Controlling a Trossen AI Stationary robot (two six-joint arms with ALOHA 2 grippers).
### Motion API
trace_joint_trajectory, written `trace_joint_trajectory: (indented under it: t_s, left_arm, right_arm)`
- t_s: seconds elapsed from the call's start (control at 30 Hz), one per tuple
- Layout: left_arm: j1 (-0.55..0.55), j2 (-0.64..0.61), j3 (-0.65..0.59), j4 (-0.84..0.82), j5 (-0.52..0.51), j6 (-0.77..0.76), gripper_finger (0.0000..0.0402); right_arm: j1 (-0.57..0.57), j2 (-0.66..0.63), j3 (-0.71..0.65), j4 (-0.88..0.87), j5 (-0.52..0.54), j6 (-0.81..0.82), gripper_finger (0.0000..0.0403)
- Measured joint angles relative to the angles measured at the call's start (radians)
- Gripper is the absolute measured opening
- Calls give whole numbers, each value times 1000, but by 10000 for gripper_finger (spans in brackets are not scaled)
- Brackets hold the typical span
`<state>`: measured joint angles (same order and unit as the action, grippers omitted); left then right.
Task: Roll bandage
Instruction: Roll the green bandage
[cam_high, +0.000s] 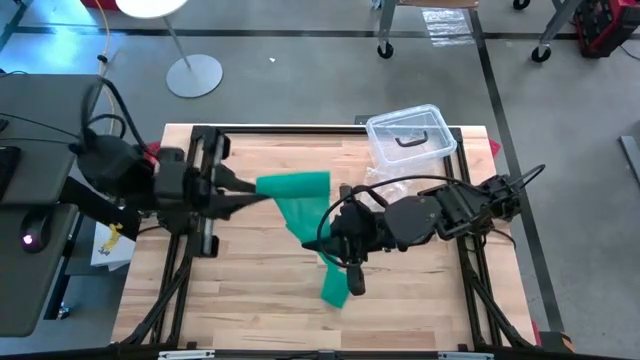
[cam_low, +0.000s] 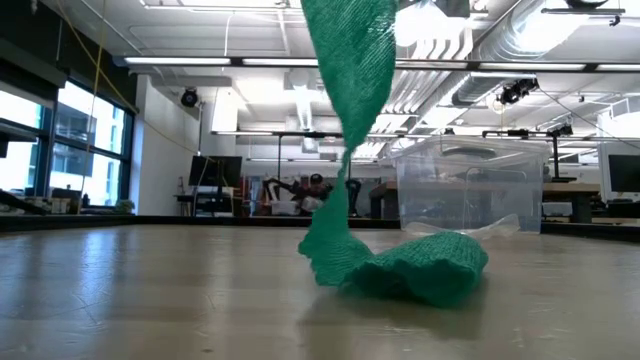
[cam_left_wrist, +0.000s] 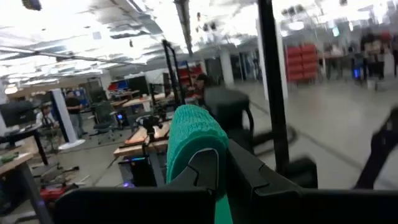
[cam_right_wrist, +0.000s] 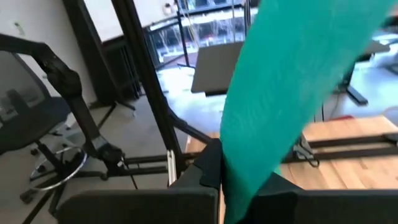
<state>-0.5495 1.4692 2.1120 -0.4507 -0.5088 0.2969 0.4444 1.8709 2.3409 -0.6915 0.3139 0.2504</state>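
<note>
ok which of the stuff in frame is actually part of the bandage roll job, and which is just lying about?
In the job:
- green bandage, lifted off the table, its tail end bunched on the wood
- left gripper, shut on the bandage's end
- right gripper, shut on the bandage further along

Lying about:
- clear plastic box with black handle, at the table's far edge
- crinkly clear plastic bag, beside the box

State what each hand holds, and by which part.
Both hold the green bandage: left hand pinches one end, right hand grips mid-strip; the tail lies on the table.
</note>
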Motion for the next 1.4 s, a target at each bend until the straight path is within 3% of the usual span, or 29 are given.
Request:
trace_joint_trajectory:
  t_s: [0.23,0.53,0.67,0.9,1.07,1.2,1.4]
  left_arm:
    - [0,13,0,-31,46,57,7]
    - [0,15,0,-50,45,80,7]
    - [0,15,0,-53,45,84,7]
    - [0,15,0,-53,44,83,7]
    - [0,15,0,-46,43,70,7]
    - [0,15,0,-30,44,63,7]
    - [0,15,0,-21,45,42,7]
  right_arm:
    - [-19,0,0,3,-16,3,17]
    - [-26,-44,0,4,-40,12,149]
    - [-26,-82,0,-35,-34,10,185]
    - [-21,-148,0,-104,-19,-2,190]
    - [18,-167,1,-39,159,-183,190]
    - [31,-156,1,81,192,-383,190]
    - [17,-148,1,107,288,-546,190]
